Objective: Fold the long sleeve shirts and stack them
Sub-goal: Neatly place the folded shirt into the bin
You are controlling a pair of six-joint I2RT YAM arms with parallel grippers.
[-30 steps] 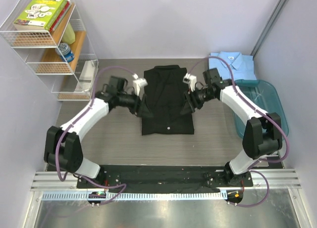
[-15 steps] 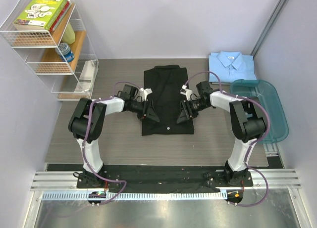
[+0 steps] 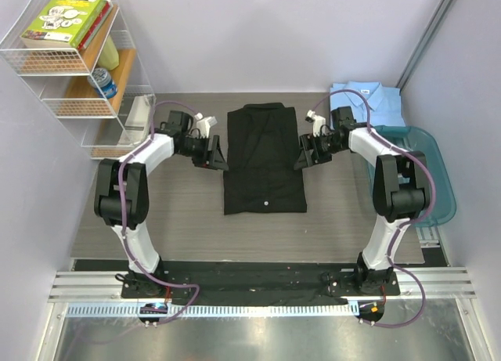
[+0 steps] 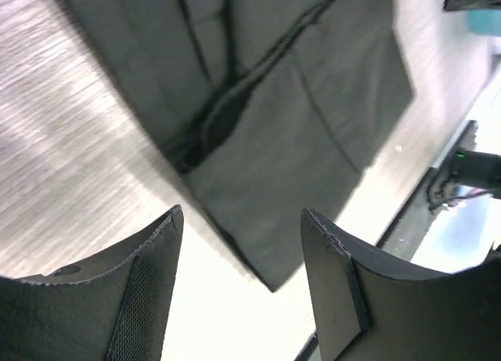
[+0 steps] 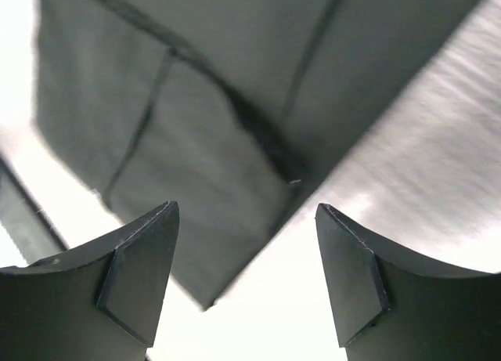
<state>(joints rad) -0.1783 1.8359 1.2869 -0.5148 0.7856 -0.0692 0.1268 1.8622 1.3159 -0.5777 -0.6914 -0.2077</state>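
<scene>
**Top external.** The black shirt [image 3: 264, 161] is seen part folded into a long rectangle, collar at the far end. The light blue shirt [image 3: 366, 102] is folded and lies to the far right of the black shirt, well apart from it. Only the light blue shirt's fold is therefore judged done, and a fold of the black shirt and the stacking are left: 1 shirt is not yet set on the other. The left gripper [image 3: 215, 153] is held just left of the black shirt and the right gripper [image 3: 307, 153] just right of it, neither holding cloth. A teal tub [image 3: 446, 181] stands to the right of the black shirt. Nothing is made out inside it, though part of its floor is hidden. A wire rack [image 3: 78, 102] to the far left of the black shirt holds a green book on top and small items below.

**Left wrist.** The left gripper [image 4: 243, 283] is shown with fingers spread and nothing between them. The black shirt [image 4: 297, 134] lies beyond.

**Right wrist.** The right gripper [image 5: 246, 275] is likewise spread and empty, above the edge of the black shirt [image 5: 196, 102].
</scene>
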